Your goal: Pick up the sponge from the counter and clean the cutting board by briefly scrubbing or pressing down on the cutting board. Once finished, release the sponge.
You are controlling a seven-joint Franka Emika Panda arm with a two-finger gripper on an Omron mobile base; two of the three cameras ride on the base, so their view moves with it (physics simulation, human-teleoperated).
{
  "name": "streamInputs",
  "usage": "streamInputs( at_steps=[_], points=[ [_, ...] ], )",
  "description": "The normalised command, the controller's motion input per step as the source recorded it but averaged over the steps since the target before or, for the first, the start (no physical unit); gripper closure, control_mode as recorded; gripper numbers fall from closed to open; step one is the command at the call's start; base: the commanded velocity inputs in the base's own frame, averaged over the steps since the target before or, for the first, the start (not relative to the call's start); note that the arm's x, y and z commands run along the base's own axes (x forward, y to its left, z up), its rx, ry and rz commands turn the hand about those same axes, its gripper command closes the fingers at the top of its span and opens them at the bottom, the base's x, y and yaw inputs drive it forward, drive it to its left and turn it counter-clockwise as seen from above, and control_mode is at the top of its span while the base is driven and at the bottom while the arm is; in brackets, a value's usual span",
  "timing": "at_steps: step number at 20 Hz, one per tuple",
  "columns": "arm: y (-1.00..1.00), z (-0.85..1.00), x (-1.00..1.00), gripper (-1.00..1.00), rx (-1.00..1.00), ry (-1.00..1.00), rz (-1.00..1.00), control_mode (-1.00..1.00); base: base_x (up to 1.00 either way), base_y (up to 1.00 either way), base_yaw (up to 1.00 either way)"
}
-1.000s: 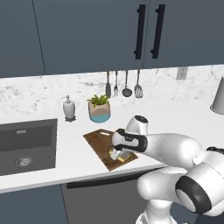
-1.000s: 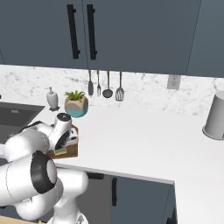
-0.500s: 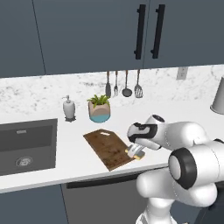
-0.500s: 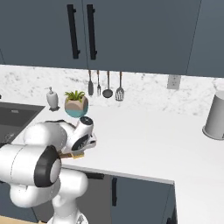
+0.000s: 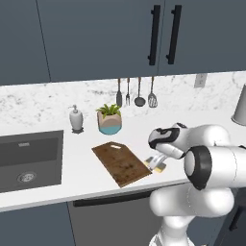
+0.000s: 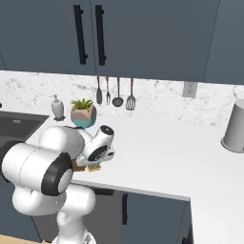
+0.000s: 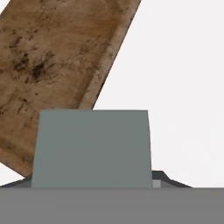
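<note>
Left base view — gripper (image 5: 157, 162) pinches the sponge (image 5: 158, 166) just right of the cutting board's (image 5: 121, 164) right edge, above the counter (image 5: 81, 170).

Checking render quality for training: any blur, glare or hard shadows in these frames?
Left base view: flat even light, no glare, cutting board grain soft. Right base view: same, marble veins smeared. Hand view: sponge is a featureless grey-green block up close; board stains sharper; counter blank white.
</note>
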Motion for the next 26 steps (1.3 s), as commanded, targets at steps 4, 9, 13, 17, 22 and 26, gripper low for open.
streamInputs(
  at_steps=[4, 9, 13, 17, 22, 26],
  points=[
    [-0.63, 0.00, 0.32, 1.00, -0.02, 0.00, -0.04, -1.00, 0.00, 0.00, 0.00],
    [-0.53, 0.00, 0.54, -1.00, -0.03, 0.00, -0.14, -1.00, 0.00, 0.00, 0.00],
    [-0.33, 0.00, 0.26, -1.00, -0.09, -0.03, -0.16, -1.00, 0.00, 0.00, 0.00],
    [-0.19, 0.00, 0.00, -1.00, -0.01, -0.08, -0.20, -1.00, 0.00, 0.00, 0.00],
    [0.00, 0.18, 0.00, -1.00, -0.13, -0.21, -0.21, -1.00, 0.00, 0.00, 0.00],
    [0.04, 0.62, -0.14, -1.00, -0.05, -0.17, -0.12, -1.00, 0.00, 0.00, 0.00]
  ],
)
